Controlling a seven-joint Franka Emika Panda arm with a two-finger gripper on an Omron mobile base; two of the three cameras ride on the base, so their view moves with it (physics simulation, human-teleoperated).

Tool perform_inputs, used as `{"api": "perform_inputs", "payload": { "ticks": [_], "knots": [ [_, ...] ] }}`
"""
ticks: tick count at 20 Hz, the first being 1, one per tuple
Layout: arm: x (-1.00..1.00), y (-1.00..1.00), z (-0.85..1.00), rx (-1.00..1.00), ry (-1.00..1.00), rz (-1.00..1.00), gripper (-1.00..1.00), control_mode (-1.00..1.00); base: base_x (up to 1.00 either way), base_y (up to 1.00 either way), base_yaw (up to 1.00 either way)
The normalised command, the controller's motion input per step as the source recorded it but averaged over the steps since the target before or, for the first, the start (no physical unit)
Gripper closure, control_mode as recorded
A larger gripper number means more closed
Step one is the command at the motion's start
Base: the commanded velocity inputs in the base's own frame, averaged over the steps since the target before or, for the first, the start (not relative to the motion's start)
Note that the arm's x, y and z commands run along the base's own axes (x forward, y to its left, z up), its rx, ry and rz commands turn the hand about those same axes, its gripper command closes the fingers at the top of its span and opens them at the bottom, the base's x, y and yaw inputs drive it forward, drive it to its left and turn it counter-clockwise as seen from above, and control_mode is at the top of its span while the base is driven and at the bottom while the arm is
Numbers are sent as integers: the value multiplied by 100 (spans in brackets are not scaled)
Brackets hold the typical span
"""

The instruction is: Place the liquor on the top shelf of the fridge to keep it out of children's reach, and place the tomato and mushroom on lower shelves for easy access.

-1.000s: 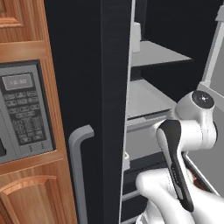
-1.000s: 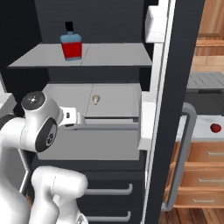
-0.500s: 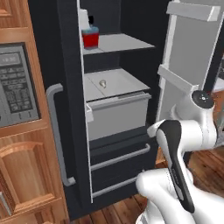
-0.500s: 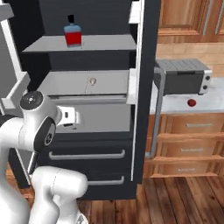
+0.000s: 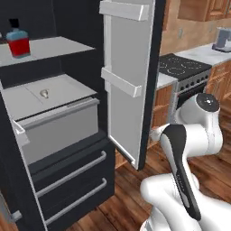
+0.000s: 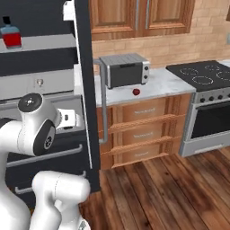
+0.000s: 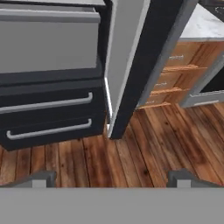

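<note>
Fridge (image 5: 131, 90) is open, door swung wide. 1 liquor (image 5: 18, 41) bottle stands upright on the top shelf (image 5: 54, 47), toward its left end; also seen in the right base view at the upper left (image 6: 11, 35). 1 mushroom (image 5: 44, 94) sits on the lower shelf (image 5: 67, 88) over the grey drawer box, well back from the raised front lip. 1 tomato (image 6: 136, 92) is on the table (image 6: 166, 83) just in front of the grey toaster oven (image 6: 125, 70), at its right corner, well apart from the fridge.

Counts: 1 bottle, 1 mushroom, 1 tomato, 1 toaster oven, 1 stove (image 6: 204, 76) to the right of the table. 2 black fridge drawers at the bottom, each with 1 grey bar handle (image 7: 48, 105). 3 wooden drawers (image 6: 143, 130) under the table. 2 bins on the inside of the fridge door (image 5: 122, 82), 1 of them at the top edge.

Claw (image 7: 111, 179): fingers wide apart, nothing between them. It points down at the wooden floor (image 7: 144, 144) in front of the fridge's lower drawers and the bottom corner of the open door, not touching anything. Arm is folded low in front of the base, elbow up.
</note>
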Motion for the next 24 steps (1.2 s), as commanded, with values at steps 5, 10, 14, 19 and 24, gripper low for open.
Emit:
{"api": "perform_inputs", "payload": {
  "ticks": [5,10,14,19,24],
  "knots": [
    [0,0,0,0,0,0,-100,100,4,-70,-45],
    [0,0,0,0,0,0,-100,100,29,-72,-33],
    [0,0,0,0,0,0,-100,100,49,-70,-12],
    [0,0,0,0,0,0,-100,100,72,-69,11],
    [0,0,0,0,0,0,-100,100,83,-56,37]
  ]
}}
